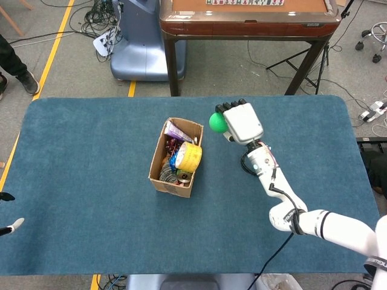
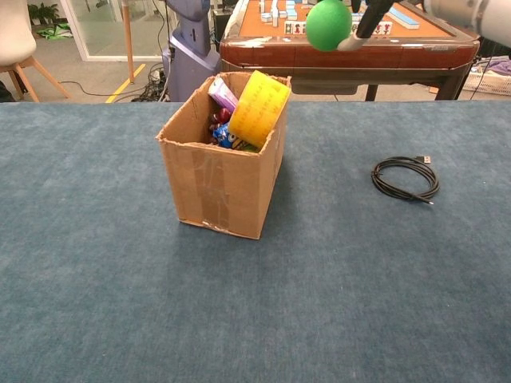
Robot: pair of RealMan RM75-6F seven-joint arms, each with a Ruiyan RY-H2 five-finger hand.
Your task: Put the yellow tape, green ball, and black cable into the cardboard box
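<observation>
Blue desk (image 2: 120,303) nearest you, cable (image 2: 406,177) coiled on it at right, box (image 2: 219,179) left of centre with tape (image 2: 258,108) leaning inside, your right hand (image 1: 242,122) raised beyond, fingers closed round the ball (image 1: 217,121), right of the box, left fingertips at the head view's left edge.

In the chest view the white right hand (image 2: 369,11) is cut off by the top edge, dark and white fingers showing beside the round green ball (image 2: 328,24). In the head view that arm hides part of the coiled black cable (image 1: 249,163)
</observation>
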